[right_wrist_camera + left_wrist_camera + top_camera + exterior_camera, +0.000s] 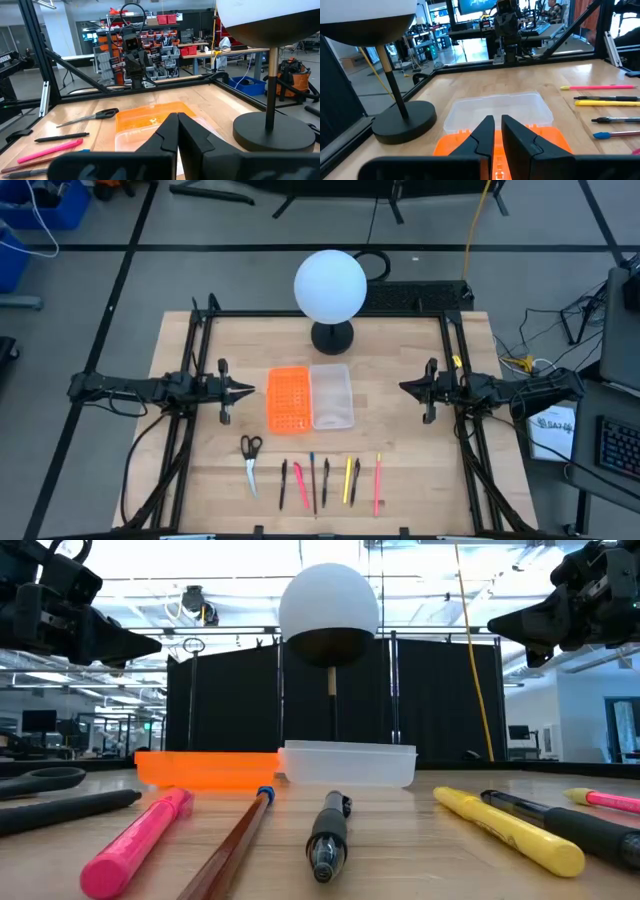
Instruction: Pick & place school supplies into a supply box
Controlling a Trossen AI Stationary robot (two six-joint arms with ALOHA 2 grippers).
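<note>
The clear supply box lies flat at the table's middle, side by side with an orange perforated piece on its left. Black-handled scissors and a row of several pens and pencils lie flat near the near edge; the low view shows a pink marker and yellow pen close up. My left gripper hovers slightly open left of the orange piece. My right gripper hovers shut right of the box. Both are above the table, holding nothing.
A lamp with a white globe and round black base stands just behind the box. Black frame rails run along the table's left and right sides. Bare wood lies between the box and the row of pens.
</note>
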